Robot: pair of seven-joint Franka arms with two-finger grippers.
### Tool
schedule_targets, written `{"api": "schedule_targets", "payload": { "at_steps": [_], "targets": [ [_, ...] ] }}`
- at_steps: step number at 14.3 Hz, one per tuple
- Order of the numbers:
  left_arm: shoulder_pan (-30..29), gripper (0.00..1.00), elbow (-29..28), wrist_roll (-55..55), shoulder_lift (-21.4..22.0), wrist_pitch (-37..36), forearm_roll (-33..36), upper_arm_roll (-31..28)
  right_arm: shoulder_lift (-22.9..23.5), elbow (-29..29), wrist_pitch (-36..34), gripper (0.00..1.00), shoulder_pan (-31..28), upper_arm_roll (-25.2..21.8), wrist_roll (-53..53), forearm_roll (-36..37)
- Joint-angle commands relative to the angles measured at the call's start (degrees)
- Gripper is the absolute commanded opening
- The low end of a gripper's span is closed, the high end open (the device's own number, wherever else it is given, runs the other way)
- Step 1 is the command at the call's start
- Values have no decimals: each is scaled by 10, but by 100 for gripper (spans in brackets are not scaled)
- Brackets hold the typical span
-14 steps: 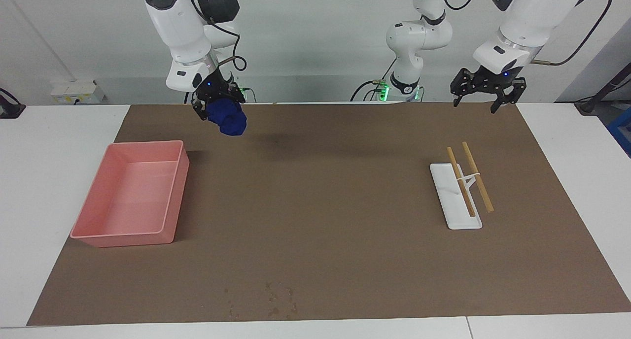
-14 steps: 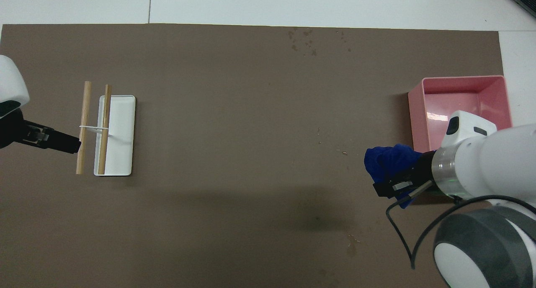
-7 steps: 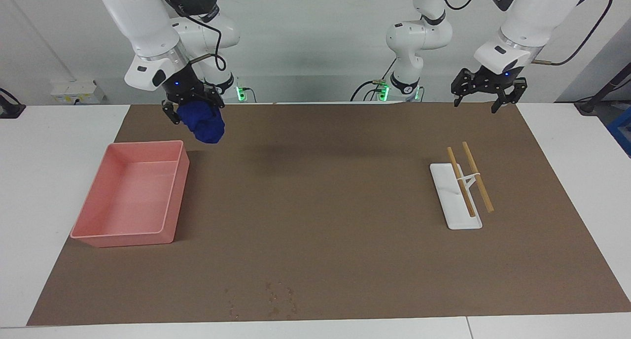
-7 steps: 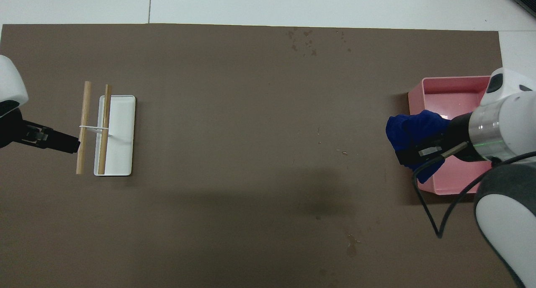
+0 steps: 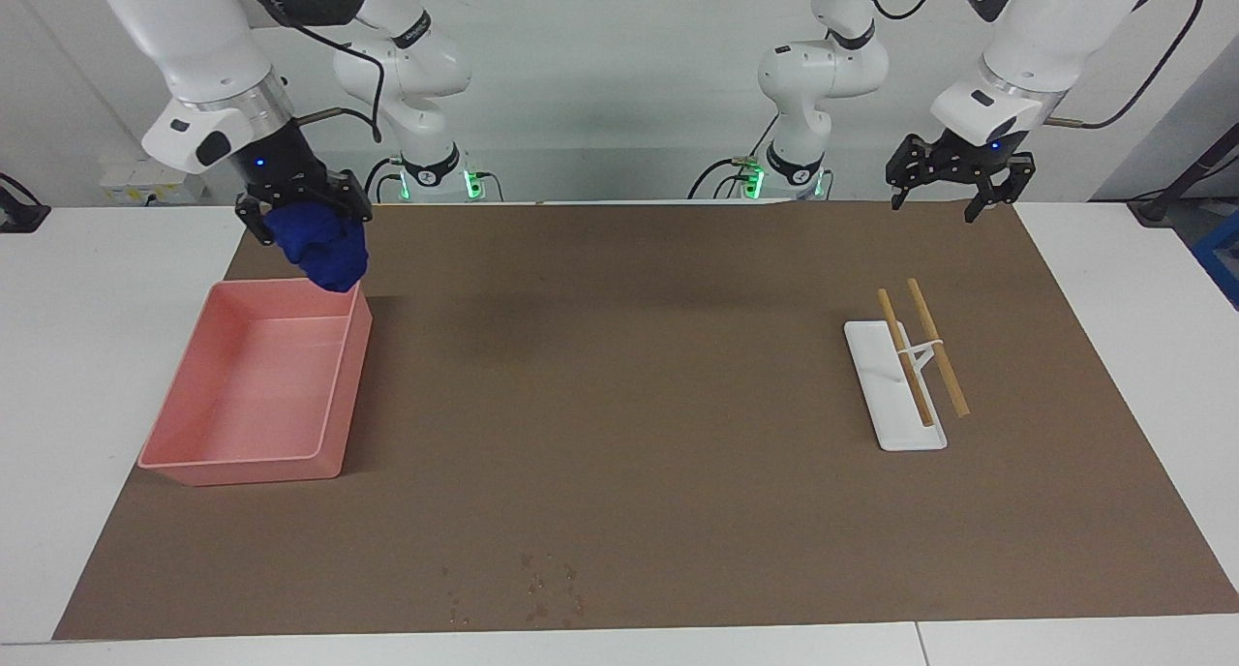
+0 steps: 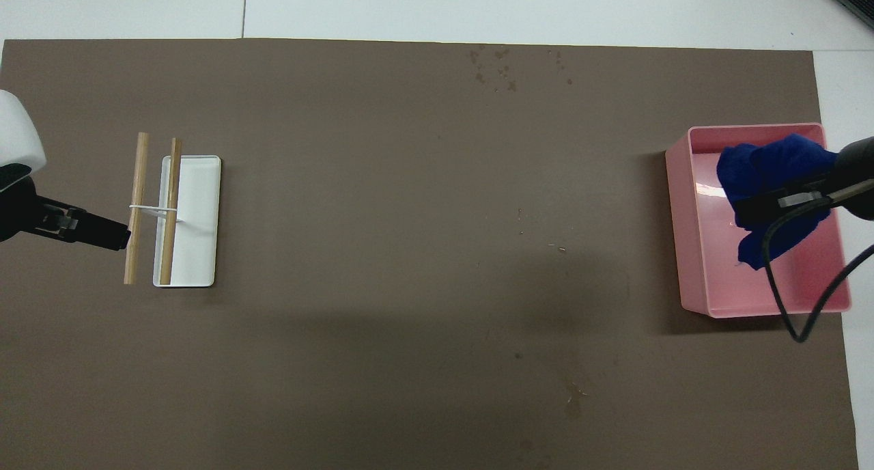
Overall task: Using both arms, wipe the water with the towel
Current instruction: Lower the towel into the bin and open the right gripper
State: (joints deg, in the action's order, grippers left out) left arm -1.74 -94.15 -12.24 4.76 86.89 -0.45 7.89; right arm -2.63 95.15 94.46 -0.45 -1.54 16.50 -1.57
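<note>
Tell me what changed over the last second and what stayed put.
The right hand, shut on the blue towel, carried it toward its own end of the table, and it now hangs over the pink tray. The left hand waits open as before; the white dish and sticks haven't moved.

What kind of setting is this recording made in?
Probably a robotics lab bench: two white arms mounted at a white table covered by a brown mat, with staged props, a pink tray and a white rack with wooden sticks.
</note>
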Motion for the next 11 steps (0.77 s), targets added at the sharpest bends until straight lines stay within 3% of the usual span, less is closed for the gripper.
{"api": "schedule_targets", "payload": {
  "at_steps": [1,5,8,11],
  "targets": [
    [2,100,-13,-4,13,5,11,-2,4,12,16,0,-67,6,84,23],
    [2,100,-13,-4,13,5,11,-2,3,68,85,0,-109,6,132,39],
    [2,100,-13,-4,13,4,11,-2,7,149,206,0,-120,6,136,45],
    [2,100,-13,-4,13,5,11,-2,32,155,230,0,-124,6,136,45]
  ]
}}
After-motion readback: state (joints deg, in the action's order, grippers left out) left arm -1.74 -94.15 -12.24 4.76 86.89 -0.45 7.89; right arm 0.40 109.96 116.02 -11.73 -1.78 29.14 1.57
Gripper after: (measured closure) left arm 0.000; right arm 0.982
